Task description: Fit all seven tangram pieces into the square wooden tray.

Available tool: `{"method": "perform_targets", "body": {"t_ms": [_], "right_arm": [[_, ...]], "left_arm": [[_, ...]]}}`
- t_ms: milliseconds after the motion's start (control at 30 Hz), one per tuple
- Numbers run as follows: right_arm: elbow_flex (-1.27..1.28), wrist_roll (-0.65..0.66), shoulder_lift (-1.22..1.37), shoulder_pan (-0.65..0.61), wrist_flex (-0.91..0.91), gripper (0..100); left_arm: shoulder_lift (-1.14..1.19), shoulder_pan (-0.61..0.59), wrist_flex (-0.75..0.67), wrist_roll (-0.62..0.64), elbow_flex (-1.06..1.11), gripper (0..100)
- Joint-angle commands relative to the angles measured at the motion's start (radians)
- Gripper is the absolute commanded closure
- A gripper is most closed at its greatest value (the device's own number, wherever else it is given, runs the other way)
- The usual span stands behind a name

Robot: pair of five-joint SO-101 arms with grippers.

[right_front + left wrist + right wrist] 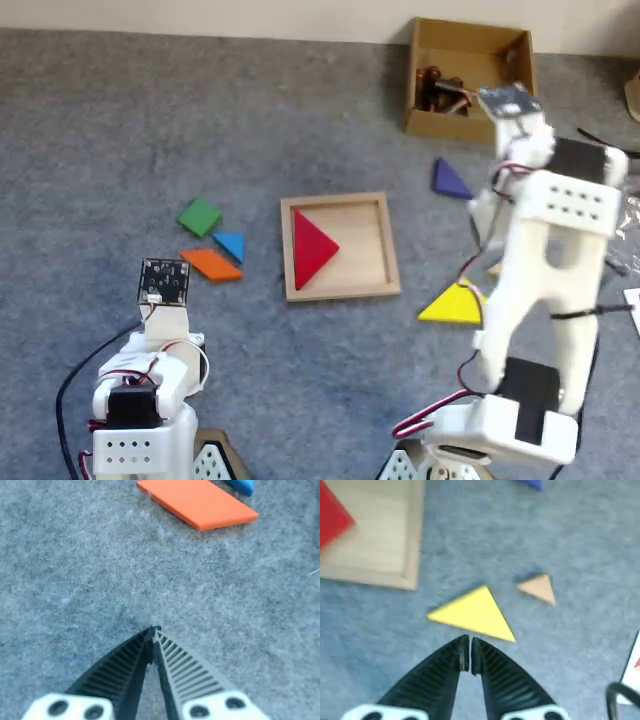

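The square wooden tray (340,201) lies mid-table with a red triangle (310,247) inside it. To its left lie a green square (199,216), a small blue triangle (230,244) and an orange parallelogram (211,264). A purple triangle (450,180) and a yellow triangle (453,305) lie to the tray's right. My right gripper (466,645) is shut and empty, hovering just short of the yellow triangle (472,614), with a small tan triangle (537,588) beyond it. My left gripper (152,631) is shut and empty over bare carpet, short of the orange parallelogram (197,502).
A cardboard box (470,80) holding odds and ends stands at the back right. Grey carpet covers the table. The right arm's white body (545,260) stands over the area right of the yellow triangle. Cables trail from both arm bases.
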Motion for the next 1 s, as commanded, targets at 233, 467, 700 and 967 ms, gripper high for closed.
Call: {"method": "perform_targets", "body": {"t_ms": [233,467,700,967], "right_arm": [[0.240,0.445,-0.059,0.101,0.016,98.9],[0.302,0.669,-0.059,0.096,0.016,98.8],[0.315,0.841,-0.050,0.094,0.015,98.8],[0.315,0.848,-0.048,0.002,0.015,98.8]], "left_arm": [[-0.005,-0.012,0.008,-0.006,0.022,99],[-0.005,-0.012,0.008,-0.006,0.022,99],[-0.005,-0.012,0.008,-0.006,0.022,99],[-0.005,-0.012,0.008,-0.006,0.022,99]]}}
